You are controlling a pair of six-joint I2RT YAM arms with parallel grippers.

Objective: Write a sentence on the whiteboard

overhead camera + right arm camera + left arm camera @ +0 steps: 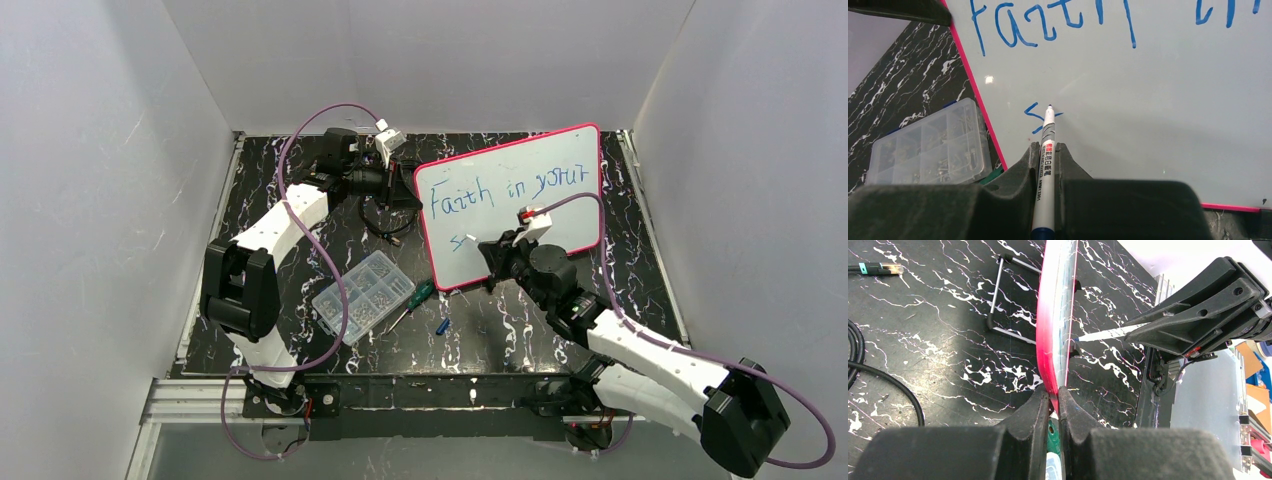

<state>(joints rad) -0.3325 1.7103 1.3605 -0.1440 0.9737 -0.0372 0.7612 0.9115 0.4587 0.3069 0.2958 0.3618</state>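
Note:
The whiteboard stands tilted upright on the black marbled table, with a pink-red frame. The sentence reads "Faith in your" in blue, with an "s" starting the second line. My left gripper is shut on the board's left edge; the left wrist view shows its jaws clamped on the pink frame. My right gripper is shut on a white marker, whose tip is just off the board, right of the "s". The marker also shows in the left wrist view.
A clear plastic parts box lies left of the board's lower corner, with a green-handled screwdriver and a small blue cap beside it. Black cables lie behind the board by its wire stand. White walls enclose the table.

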